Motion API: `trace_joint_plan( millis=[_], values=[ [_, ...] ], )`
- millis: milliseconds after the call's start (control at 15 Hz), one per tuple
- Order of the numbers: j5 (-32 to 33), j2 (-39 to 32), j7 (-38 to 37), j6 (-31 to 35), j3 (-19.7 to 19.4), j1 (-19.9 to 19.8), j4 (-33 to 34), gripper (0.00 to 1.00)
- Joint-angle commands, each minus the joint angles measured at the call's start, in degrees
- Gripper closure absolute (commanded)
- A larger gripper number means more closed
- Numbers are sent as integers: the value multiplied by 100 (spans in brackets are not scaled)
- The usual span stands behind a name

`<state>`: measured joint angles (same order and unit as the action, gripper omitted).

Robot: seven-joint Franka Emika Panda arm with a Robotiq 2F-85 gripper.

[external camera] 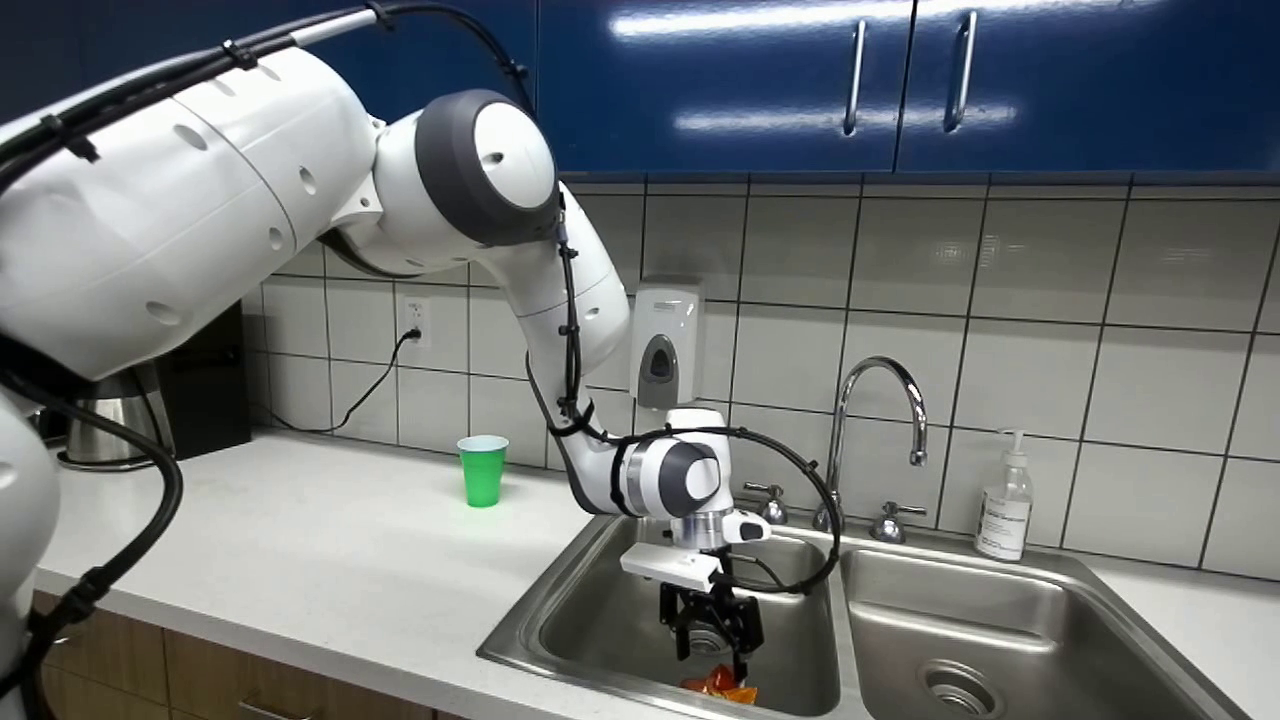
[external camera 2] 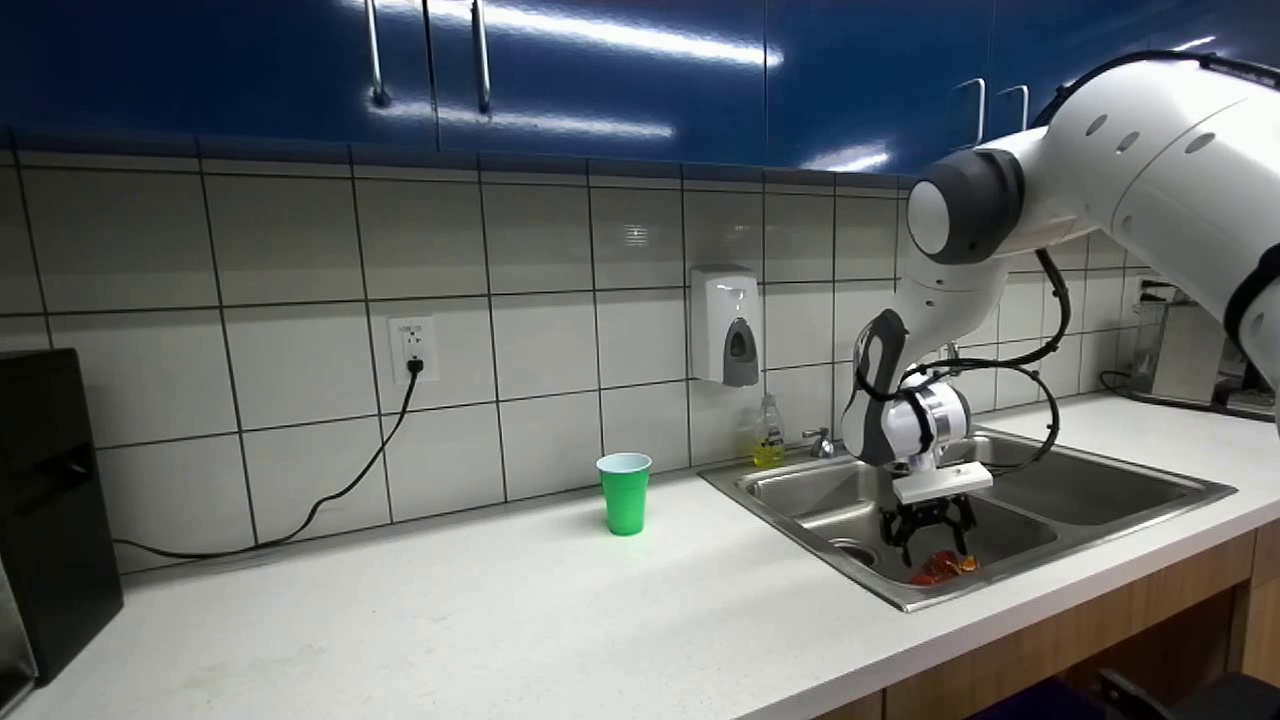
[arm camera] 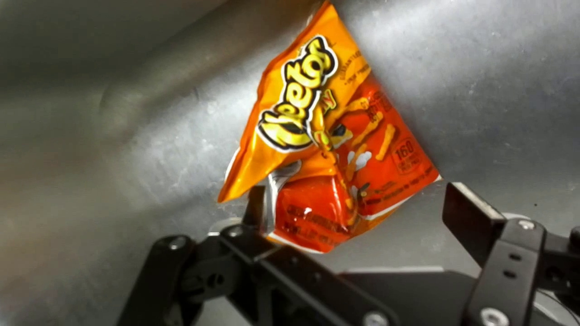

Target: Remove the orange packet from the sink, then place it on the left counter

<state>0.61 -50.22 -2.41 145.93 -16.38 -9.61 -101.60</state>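
The orange packet (arm camera: 317, 127) lies crumpled on the steel floor of the sink (external camera: 847, 650), near the front wall of a basin. It shows in both exterior views (external camera: 722, 685) (external camera 2: 940, 568), partly hidden by the basin's front edge. My gripper (arm camera: 362, 208) is open and points down into the basin over the packet (external camera: 712, 660) (external camera 2: 935, 555). In the wrist view, the left fingertip is close against the packet's lower left edge; whether it touches is unclear. The right fingertip stands apart from the packet. The left counter (external camera: 300, 560) (external camera 2: 500, 610) lies beside the sink.
A green cup (external camera: 483, 472) (external camera 2: 625, 495) stands on the left counter near the wall. The chrome faucet (external camera: 880, 370) and its handles rise behind the sink. A white pump bottle (external camera: 1005, 510) stands behind the second basin. A black appliance (external camera 2: 55, 520) is at the counter's far end.
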Motion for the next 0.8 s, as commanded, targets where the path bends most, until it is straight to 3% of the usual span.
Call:
trace_joint_plan(
  millis=[0, 200, 267, 333, 467, 733],
  values=[
    [211, -98, -224, 4, -44, 42, 103, 0],
    [219, -153, -231, -5, -49, 47, 127, 0],
    [217, -169, -230, -10, -47, 47, 137, 7],
    [216, -184, -229, -14, -46, 48, 146, 28],
    [223, -202, -234, -18, -50, 55, 166, 33],
    [232, -216, -249, -34, -51, 67, 195, 65]
  ],
)
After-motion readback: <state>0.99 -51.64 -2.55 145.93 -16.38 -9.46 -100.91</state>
